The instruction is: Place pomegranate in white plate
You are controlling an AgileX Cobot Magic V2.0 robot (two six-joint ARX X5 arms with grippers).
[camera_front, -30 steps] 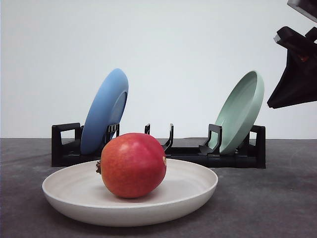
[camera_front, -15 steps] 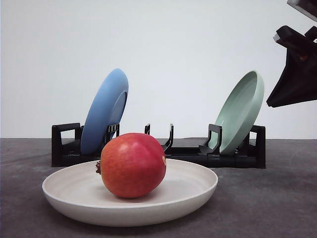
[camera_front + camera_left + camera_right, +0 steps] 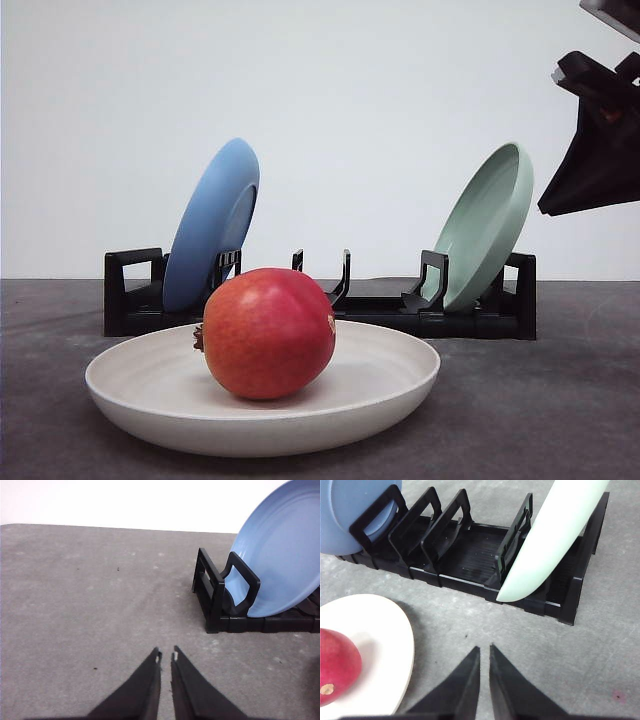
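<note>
Now, starting on my left: my left end effector (image 3: 166, 656) hangs low over bare grey worktop (image 3: 90, 605), its two dark fingers drawn together to a thin slit with nothing between them. Ahead of it and off to one side stands the left end of the black dish rack (image 3: 220, 605), where the blue plate (image 3: 280, 555) leans in the first slot.

Toward the near edge of the worktop, the white plate (image 3: 380, 395) lies flat, in front of the rack. The pomegranate (image 3: 268, 333) rests inside it, a little left of the plate's middle, touching the plate's floor and with its small dark crown pointing left. No end effector touches it.

At the right end of the rack, the pale green plate (image 3: 487, 225) leans upright in its slot.

My right arm is raised high at the right edge of the front view, well clear of the worktop. From its wrist camera, my right end effector (image 3: 484, 650) points down at the grey surface between the white plate and the rack, fingers nearly closed and holding nothing.
</note>
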